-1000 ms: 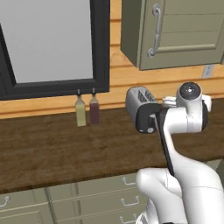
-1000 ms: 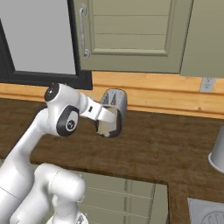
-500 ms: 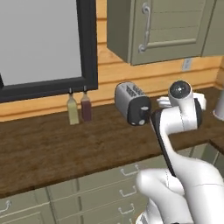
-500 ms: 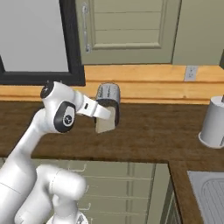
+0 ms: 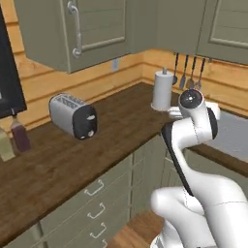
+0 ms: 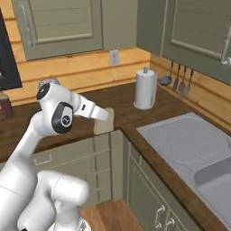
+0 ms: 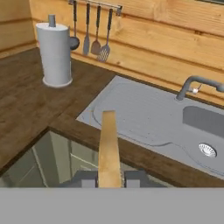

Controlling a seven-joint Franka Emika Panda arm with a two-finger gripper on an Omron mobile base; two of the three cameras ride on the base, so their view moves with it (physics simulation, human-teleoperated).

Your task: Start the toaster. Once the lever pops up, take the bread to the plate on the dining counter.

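Note:
My gripper (image 7: 109, 179) is shut on the bread (image 7: 109, 146), a thin tan slice seen edge-on between the two dark fingertips. From the right base camera the bread (image 6: 103, 122) hangs from the gripper (image 6: 102, 115) over the counter's front corner, left of the sink. The silver-grey toaster (image 5: 72, 116) with its black end panel stands on the dark wood counter (image 5: 58, 164), far to the left of the arm. The plate and the dining counter are out of view.
A paper towel roll (image 6: 145, 89) stands in the counter corner, with utensils (image 7: 89, 36) hanging on the wall behind it. A grey sink (image 6: 189, 144) with a faucet (image 7: 195, 85) lies to the right. Two bottles (image 5: 19, 135) stand left of the toaster. Cabinets hang overhead.
The whole picture has swung: the base has turned right, so the toaster has slid to the left and the sink corner has come into view. The bread stays in the grip.

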